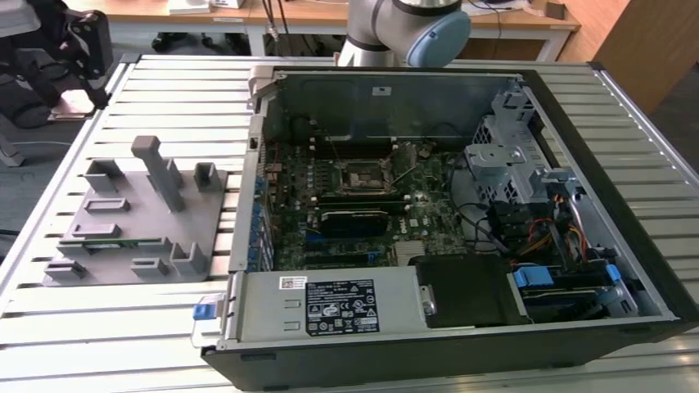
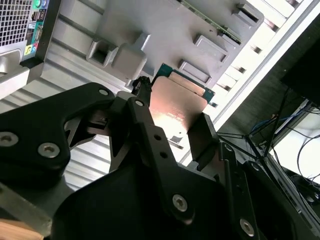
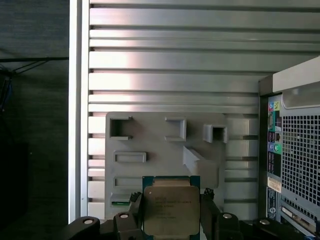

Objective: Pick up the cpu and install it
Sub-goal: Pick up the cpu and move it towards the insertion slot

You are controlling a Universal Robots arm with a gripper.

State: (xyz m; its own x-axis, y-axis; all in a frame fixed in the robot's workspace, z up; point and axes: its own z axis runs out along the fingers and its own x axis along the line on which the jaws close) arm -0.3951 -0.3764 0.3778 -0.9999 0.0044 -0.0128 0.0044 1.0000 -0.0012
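The cpu (image 3: 171, 210) is a flat square chip with a silvery top and a green edge, held between my gripper's (image 3: 171, 214) two black fingers (image 3: 134, 206). In the second wrist view the cpu (image 2: 176, 111) is clamped on two opposite sides, with my gripper (image 2: 172, 125) shut on it. It hangs in the air above the grey fixture plate (image 3: 150, 135), well off its surface. The black-framed socket (image 1: 361, 174) sits on the motherboard inside the open computer case (image 1: 611, 270).
The grey fixture plate (image 1: 131, 221) lies on the slatted metal table (image 1: 164, 90), at the exterior view's left of the case, with raised blocks and a green memory stick (image 1: 104, 242) in a slot. The arm (image 1: 404, 29) rises behind the case. The case's rear panel (image 3: 295, 160) is close by.
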